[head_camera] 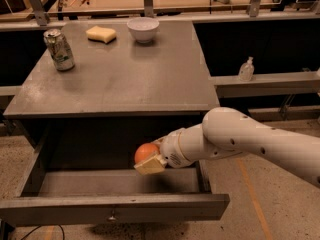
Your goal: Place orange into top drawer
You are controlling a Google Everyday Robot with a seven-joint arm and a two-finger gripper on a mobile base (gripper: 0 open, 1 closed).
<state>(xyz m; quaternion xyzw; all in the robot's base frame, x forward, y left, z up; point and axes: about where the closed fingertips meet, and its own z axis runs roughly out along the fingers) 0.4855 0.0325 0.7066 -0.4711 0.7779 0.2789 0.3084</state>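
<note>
The orange [145,152] is a round orange fruit held in my gripper [149,160], whose pale fingers [150,166] close under and around it. The gripper reaches in from the right on a white arm and holds the orange inside the open top drawer [115,206], over its right half and just above the drawer floor. The drawer is pulled out toward the camera; its grey front panel carries a small metal knob [112,217].
On the grey cabinet top [125,74] stand a crushed can [59,49] at the left, a yellow sponge [101,34] and a white bowl [143,29] at the back. A small bottle [246,69] sits on a ledge at the right. A wooden bench runs behind.
</note>
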